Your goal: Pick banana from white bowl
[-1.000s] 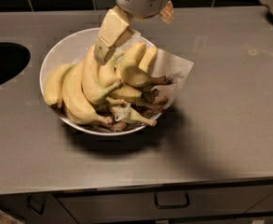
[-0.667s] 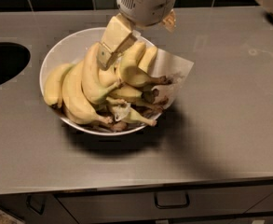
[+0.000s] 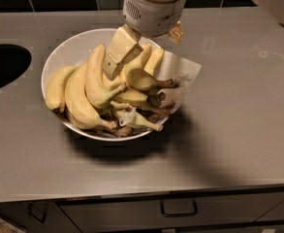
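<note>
The banana [image 3: 96,79] I am after is a curved yellow one near the middle of the heap in the white bowl [image 3: 64,52], its upper end rising towards the far rim. The gripper [image 3: 116,61] comes down from above at a slant, and its pale tip is right at this banana's inner side. The gripper is spread, not pressed together or pinching anything. The other bananas [image 3: 76,102] crowd round it, mostly on the left side of the bowl, with brown stems showing on the right. A white sheet of paper [image 3: 184,74] sticks out over the bowl's right rim. The bowl stands on the grey worktop [image 3: 238,130], with a dark round hole [image 3: 3,65] at the left and a drawer handle [image 3: 179,208] below the front edge.
</note>
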### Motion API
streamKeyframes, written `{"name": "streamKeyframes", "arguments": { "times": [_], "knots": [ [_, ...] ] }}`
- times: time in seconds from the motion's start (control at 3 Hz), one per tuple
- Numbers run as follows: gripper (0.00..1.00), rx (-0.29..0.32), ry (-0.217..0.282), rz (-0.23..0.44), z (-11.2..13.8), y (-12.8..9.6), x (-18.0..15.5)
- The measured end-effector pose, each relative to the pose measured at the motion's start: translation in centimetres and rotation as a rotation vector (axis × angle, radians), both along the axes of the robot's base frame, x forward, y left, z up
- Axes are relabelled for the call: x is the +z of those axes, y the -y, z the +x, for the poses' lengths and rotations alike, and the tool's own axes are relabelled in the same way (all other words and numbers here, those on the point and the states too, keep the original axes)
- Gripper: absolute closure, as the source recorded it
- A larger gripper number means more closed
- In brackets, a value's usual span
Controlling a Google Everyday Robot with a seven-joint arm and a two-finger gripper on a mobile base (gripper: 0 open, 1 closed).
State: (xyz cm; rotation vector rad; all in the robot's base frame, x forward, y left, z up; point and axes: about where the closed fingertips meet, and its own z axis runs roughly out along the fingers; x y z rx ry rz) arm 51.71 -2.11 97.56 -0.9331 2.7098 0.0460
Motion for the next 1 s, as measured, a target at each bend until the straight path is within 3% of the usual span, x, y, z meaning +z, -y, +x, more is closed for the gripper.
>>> {"name": "streamKeyframes", "arguments": {
  "times": [1.0],
  "knots": [
    [0.20, 0.011, -0.007, -0.033, 0.19, -0.80, -0.63]
  ]
}}
